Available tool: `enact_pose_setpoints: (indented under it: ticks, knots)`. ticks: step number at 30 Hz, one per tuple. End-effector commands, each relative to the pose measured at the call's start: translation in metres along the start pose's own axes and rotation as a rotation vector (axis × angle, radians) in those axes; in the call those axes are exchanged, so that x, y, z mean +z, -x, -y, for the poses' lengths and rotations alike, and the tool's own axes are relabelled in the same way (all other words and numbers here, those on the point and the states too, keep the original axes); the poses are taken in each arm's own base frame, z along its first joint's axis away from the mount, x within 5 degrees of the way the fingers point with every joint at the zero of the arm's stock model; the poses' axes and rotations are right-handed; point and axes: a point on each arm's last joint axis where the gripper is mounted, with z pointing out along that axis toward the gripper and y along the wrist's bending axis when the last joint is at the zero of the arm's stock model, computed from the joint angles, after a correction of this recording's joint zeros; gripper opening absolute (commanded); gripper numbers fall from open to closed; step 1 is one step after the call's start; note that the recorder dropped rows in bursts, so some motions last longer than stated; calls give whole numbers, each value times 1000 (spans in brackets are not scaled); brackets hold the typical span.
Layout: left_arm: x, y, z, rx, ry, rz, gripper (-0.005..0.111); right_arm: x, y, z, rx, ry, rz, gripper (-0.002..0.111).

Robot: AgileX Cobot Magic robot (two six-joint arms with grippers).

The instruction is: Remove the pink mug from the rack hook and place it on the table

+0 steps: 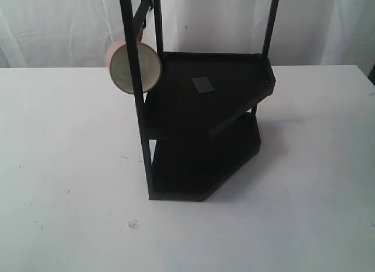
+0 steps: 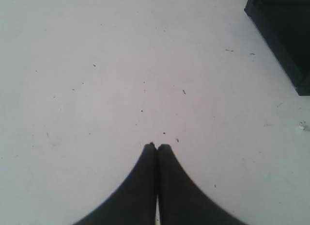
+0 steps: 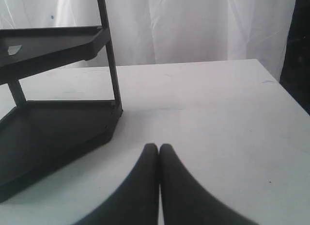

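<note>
The pink mug (image 1: 132, 65) hangs by its handle from the rack hook (image 1: 144, 13), a black peg angled off an upright pole. Its cream-white inside faces the exterior camera, and the front pole crosses its mouth. The mug shows in neither wrist view. My left gripper (image 2: 157, 146) is shut with nothing in it, above the white table (image 2: 97, 89), with a corner of the rack's base (image 2: 283, 36) off to one side. My right gripper (image 3: 158, 146) is shut and empty too, over the table (image 3: 218, 113) beside the rack's lower shelf (image 3: 53, 128). Neither gripper appears in the exterior view.
The two-shelf black rack (image 1: 205, 108) stands mid-table, with a small grey patch (image 1: 203, 84) on its upper shelf. A white crumb (image 1: 132, 224) lies near the front. A white curtain (image 1: 58, 26) hangs behind. The table's right edge (image 3: 286, 96) is near the right gripper.
</note>
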Motion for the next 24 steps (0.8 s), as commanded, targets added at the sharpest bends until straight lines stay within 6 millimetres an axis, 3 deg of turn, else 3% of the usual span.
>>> enact_pose_setpoints:
  ticks: [1, 8, 13, 19, 24]
  knots:
    - [0, 0, 0, -8, -7, 4, 0, 0, 0, 0, 1, -2, 14, 0]
    - [0, 1, -1, 65, 12, 14, 0, 0, 0, 0, 1, -2, 14, 0]
    - [-1, 14, -3, 160, 45, 159, 0, 0, 0, 0, -3, -1, 14, 0]
    - [-8, 38, -3, -67, 18, 436, 0, 0, 0, 0, -5, -2, 14, 0]
    - [-14, 48, -4, -68, 20, 562, 0, 0, 0, 0, -5, -2, 14, 0]
